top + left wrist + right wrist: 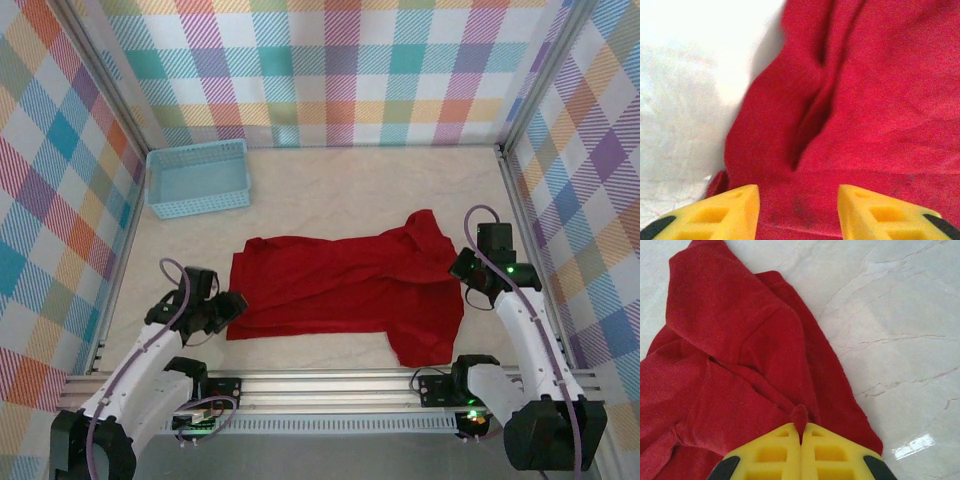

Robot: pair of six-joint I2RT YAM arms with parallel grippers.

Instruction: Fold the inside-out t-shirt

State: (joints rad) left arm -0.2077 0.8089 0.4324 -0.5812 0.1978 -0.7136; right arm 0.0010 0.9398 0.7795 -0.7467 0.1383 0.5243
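The inside-out t-shirt (340,290) is plain red and lies spread across the middle of the table, crumpled at its right end. My left gripper (232,308) sits at the shirt's left edge. In the left wrist view its yellow fingers (730,210) stand apart, open, with the red cloth (850,100) lying under and beyond the gap (799,200). My right gripper (462,268) is at the shirt's right edge. In the right wrist view it is shut (801,427), and a small fold of the red cloth (740,340) is pinched between its fingertips.
A light-blue basket (198,178) stands at the back left, apart from the shirt. Checkered walls close in the table on three sides. Bare pale tabletop (380,180) lies behind the shirt. A metal rail (330,385) runs along the near edge.
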